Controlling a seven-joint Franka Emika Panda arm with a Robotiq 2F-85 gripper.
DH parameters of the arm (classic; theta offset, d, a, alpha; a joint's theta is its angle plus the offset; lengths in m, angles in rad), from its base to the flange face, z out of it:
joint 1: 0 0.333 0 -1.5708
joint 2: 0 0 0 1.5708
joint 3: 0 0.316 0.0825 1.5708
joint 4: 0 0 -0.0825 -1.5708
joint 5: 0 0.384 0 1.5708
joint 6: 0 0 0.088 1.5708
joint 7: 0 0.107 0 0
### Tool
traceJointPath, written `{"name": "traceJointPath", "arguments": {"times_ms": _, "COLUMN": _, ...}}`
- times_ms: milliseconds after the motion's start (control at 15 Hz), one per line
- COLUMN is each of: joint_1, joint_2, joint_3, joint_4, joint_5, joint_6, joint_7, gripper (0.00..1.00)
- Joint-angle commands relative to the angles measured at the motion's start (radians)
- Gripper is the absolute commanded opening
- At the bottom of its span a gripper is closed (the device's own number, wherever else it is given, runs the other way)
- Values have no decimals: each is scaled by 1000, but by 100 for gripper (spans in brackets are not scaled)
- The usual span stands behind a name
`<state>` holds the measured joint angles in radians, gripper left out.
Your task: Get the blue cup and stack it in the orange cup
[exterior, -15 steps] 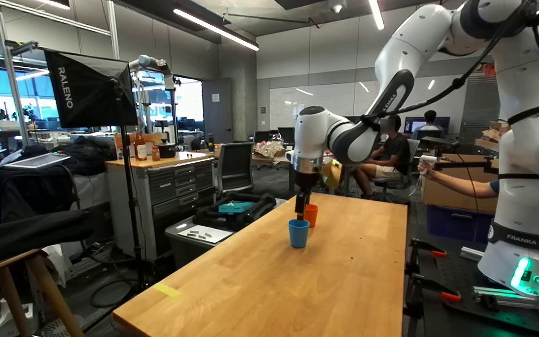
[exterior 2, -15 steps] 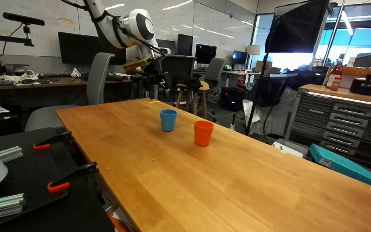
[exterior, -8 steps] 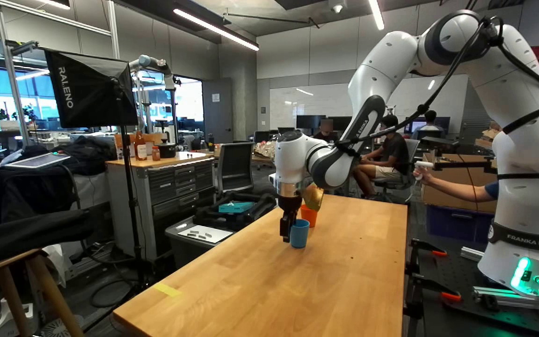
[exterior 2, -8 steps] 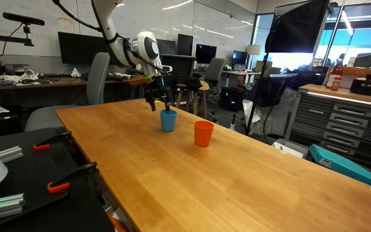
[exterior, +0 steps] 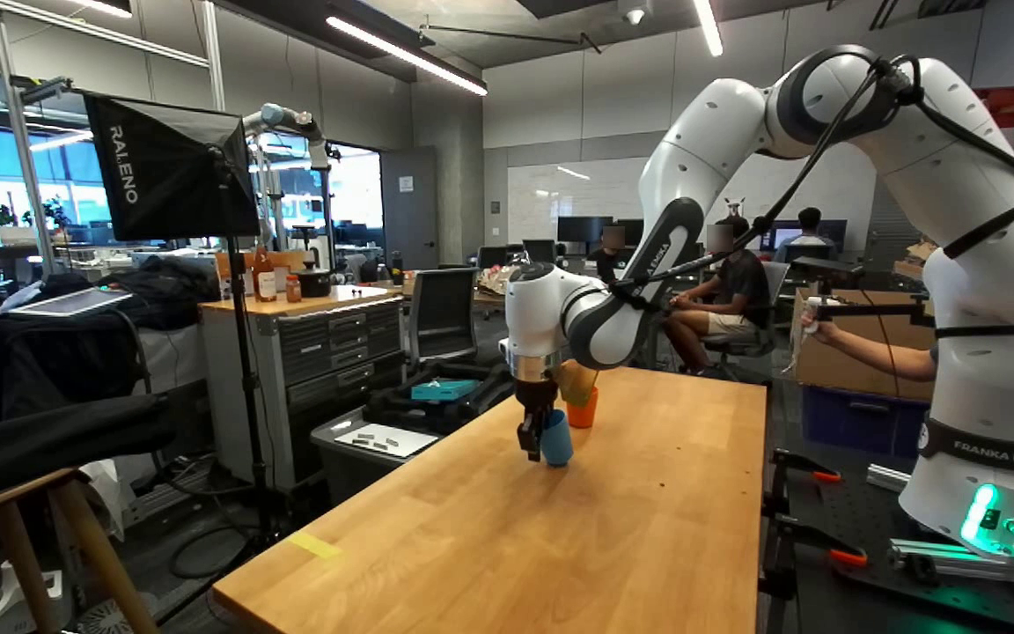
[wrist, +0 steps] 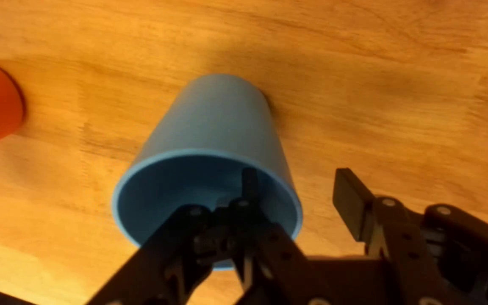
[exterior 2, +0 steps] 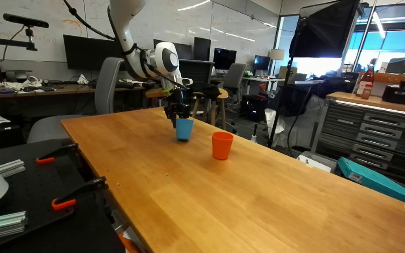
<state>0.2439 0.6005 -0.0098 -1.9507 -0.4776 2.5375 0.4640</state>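
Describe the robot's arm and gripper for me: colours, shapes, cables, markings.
The arm is white with smooth rounded segments and dark grey covers. A black cable is strapped along it, and the base reads FRANKA EMIKA above a green light. Below a silver ring, the gripper is black, with jointed, blocky fingers; a yellowish piece sits beside the wrist.

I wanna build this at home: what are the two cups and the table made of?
Blue cup: probably plastic, matte; smooth, even colour, thin rim.
Orange cup: likely the same; smooth, plain colour.
Table: looks like wood, perhaps varnished; grain lines and a soft sheen show.
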Motion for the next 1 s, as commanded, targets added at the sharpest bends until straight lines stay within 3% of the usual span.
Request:
{"name": "traceJointPath", "arguments": {"times_ms": 0, "joint_1": 6, "joint_2": -23, "joint_3": -29, "joint_4": 16, "joint_5": 57, "joint_6": -15, "joint_7": -61, "gripper": 19}}
{"name": "traceJointPath", "arguments": {"times_ms": 133, "joint_1": -22, "joint_2": -37, "joint_3": -29, "joint_4": 36, "joint_5": 90, "joint_6": -32, "joint_7": -112, "gripper": 5}}
{"name": "traceJointPath", "arguments": {"times_ms": 267, "joint_1": -52, "joint_2": -70, "joint_3": -31, "joint_4": 18, "joint_5": 120, "joint_6": -43, "joint_7": -158, "gripper": 0}}
{"name": "traceJointPath", "arguments": {"times_ms": 400, "joint_1": -86, "joint_2": -98, "joint_3": -37, "joint_4": 3, "joint_5": 149, "joint_6": -63, "joint_7": -203, "gripper": 5}}
{"name": "traceJointPath", "arguments": {"times_ms": 667, "joint_1": -130, "joint_2": -135, "joint_3": -57, "joint_4": 46, "joint_5": 166, "joint_6": -123, "joint_7": -247, "gripper": 4}}
{"name": "traceJointPath", "arguments": {"times_ms": 933, "joint_1": -129, "joint_2": -266, "joint_3": -57, "joint_4": -37, "joint_5": 140, "joint_6": -67, "joint_7": -234, "gripper": 4}}
